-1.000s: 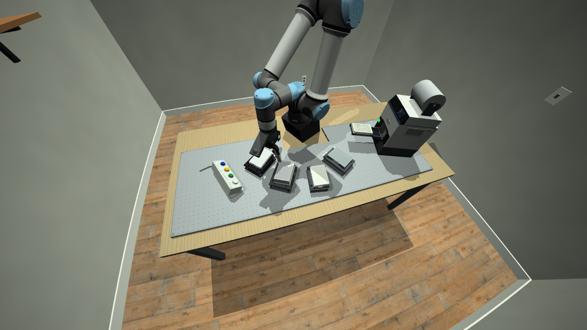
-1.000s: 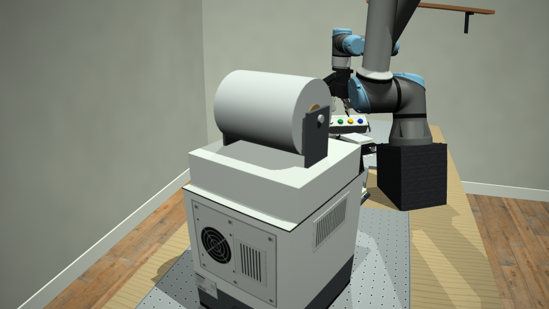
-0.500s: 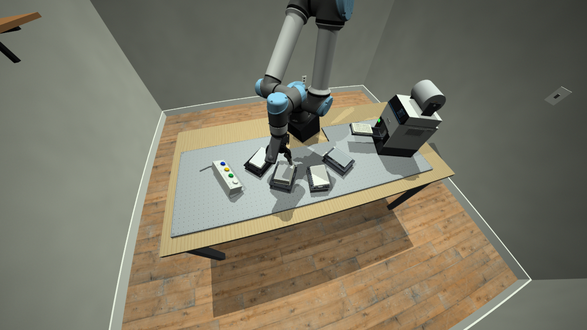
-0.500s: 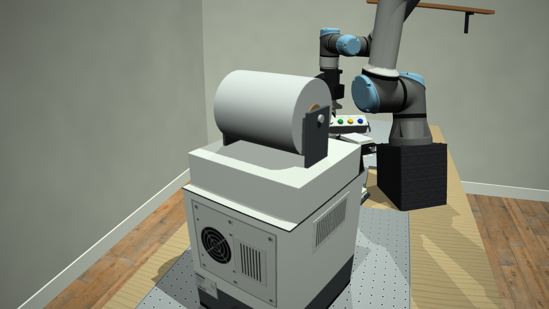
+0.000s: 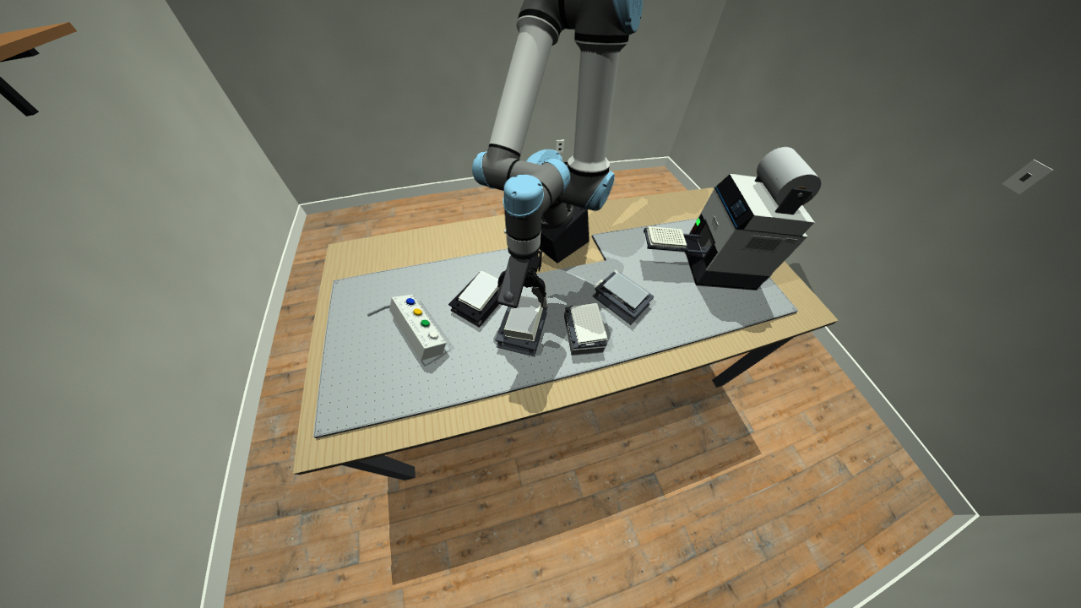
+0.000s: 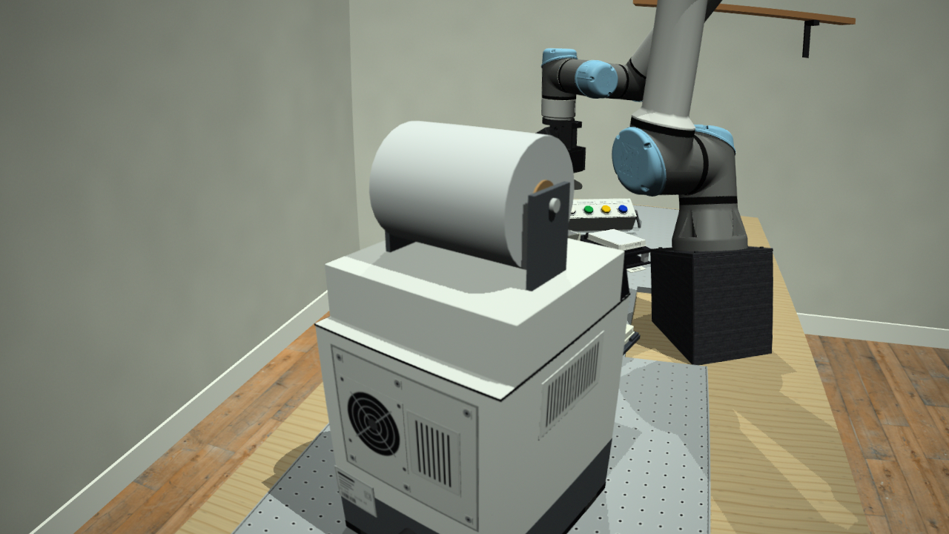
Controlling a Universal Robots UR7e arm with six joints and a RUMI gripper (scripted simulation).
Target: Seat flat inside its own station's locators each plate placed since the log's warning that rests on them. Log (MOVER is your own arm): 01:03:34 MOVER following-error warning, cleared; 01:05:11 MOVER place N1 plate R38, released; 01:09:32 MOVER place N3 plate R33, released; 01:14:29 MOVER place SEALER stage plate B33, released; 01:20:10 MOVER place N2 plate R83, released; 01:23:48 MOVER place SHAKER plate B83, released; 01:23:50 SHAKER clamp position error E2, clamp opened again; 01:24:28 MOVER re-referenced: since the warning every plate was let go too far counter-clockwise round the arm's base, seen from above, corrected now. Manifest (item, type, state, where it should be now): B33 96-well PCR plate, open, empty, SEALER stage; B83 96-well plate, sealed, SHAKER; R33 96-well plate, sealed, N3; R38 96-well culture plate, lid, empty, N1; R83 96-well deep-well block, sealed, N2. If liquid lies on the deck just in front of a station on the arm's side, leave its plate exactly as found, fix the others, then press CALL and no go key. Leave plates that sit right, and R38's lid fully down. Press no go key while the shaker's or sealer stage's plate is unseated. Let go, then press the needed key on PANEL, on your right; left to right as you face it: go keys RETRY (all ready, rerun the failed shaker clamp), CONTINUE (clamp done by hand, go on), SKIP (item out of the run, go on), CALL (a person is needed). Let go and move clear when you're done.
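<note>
While the arm reached down in the top view, its gripper (image 5: 526, 296) hung spread wide and empty above the far edge of the second plate (image 5: 523, 321) from the panel (image 5: 419, 326), between it and the first plate (image 5: 477, 290). Exterior view: sealer (image 6: 464, 345) hid the fingers; panel keys showed behind it.

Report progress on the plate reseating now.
Done: nothing is confirmed seated from these views. In hand: the open, empty end effector hangs over the second plate from the panel. Left: checking the other plates, including the sealer stage plate, then a key press.
</note>
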